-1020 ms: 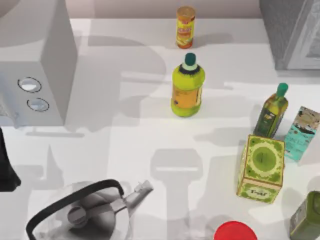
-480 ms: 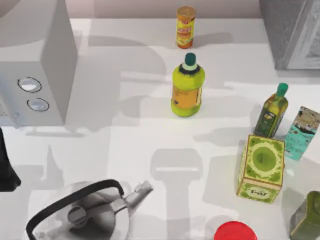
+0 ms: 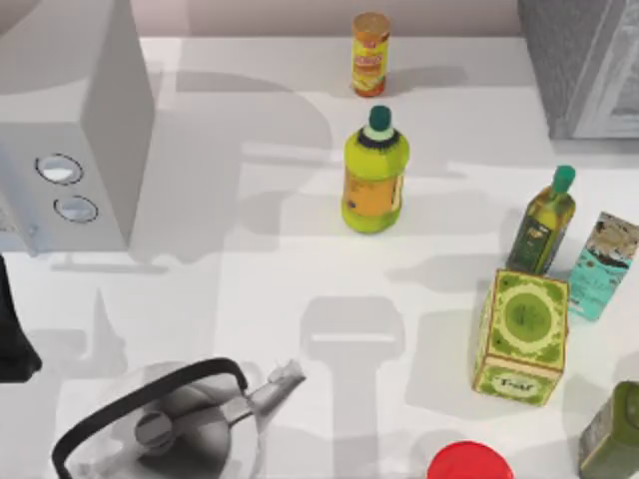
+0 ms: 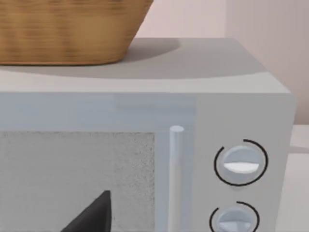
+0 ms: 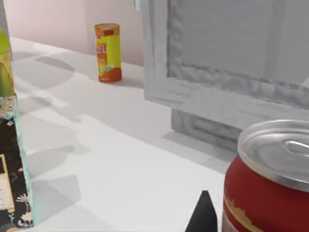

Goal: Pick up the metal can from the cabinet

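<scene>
— Task item, location?
— Metal can point(image 5: 264, 186): red body, silver lid, upright. Close beside the right gripper point(image 5: 203, 216), in front of the cabinet point(image 5: 227, 72), outside it. Base hidden; resting or lifted, cannot tell.
— Right gripper, state?
— Cannot tell whether apart, together or clamped.
— Left gripper?
— Left gripper point(image 4: 91, 216): facing the microwave point(image 4: 193, 106) door, near the handle. State likewise cannot tell.
— On the microwave?
— Wicker basket point(image 4: 67, 29).
— Table point(image 3: 250, 259) stock?
— Kettle point(image 3: 170, 424) at the near left. Yellow canister point(image 3: 369, 53) at the far edge. Yellow-green bottle point(image 3: 374, 172) in the middle. Oil bottle point(image 3: 544, 220), teal carton point(image 3: 604, 264) and green box point(image 3: 522, 334) grouped at the right.
</scene>
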### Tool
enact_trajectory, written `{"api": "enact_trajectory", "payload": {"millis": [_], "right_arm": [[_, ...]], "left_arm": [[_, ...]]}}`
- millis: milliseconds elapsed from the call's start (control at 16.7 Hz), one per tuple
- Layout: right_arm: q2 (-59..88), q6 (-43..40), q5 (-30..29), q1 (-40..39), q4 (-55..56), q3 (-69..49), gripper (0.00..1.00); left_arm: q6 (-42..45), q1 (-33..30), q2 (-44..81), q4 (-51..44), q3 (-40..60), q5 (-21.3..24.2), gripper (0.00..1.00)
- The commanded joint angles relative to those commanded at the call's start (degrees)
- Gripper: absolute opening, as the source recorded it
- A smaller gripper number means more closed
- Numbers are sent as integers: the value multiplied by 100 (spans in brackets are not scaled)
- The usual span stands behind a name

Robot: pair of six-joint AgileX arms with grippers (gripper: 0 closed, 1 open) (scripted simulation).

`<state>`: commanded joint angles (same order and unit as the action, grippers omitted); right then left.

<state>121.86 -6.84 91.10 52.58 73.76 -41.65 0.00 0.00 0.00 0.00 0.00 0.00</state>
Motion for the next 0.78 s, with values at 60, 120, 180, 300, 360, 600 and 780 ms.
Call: {"api": "enact_trajectory", "payload": {"millis": [60,120,180,300,360,600,780], "right_arm": [[300,-21,236,107,166,-85,0],[541,-39,431,195,303,-155,0],[721,-52,580,261,408,-208,0],[902,-66,733,328,516,-262,0],[902,-66,733,328,516,-262,0],[1121,-5,-40,275,-250,-784,0],[1029,-191,42,189,-183,-663,0]], "left_arm": [[0,0,0,0,0,0,100],[0,0,0,0,0,0,100],[0,0,0,0,0,0,100],[0,0,0,0,0,0,100],[0,0,0,0,0,0,100],[0,0,0,0,0,0,100],[0,0,0,0,0,0,100]]}}
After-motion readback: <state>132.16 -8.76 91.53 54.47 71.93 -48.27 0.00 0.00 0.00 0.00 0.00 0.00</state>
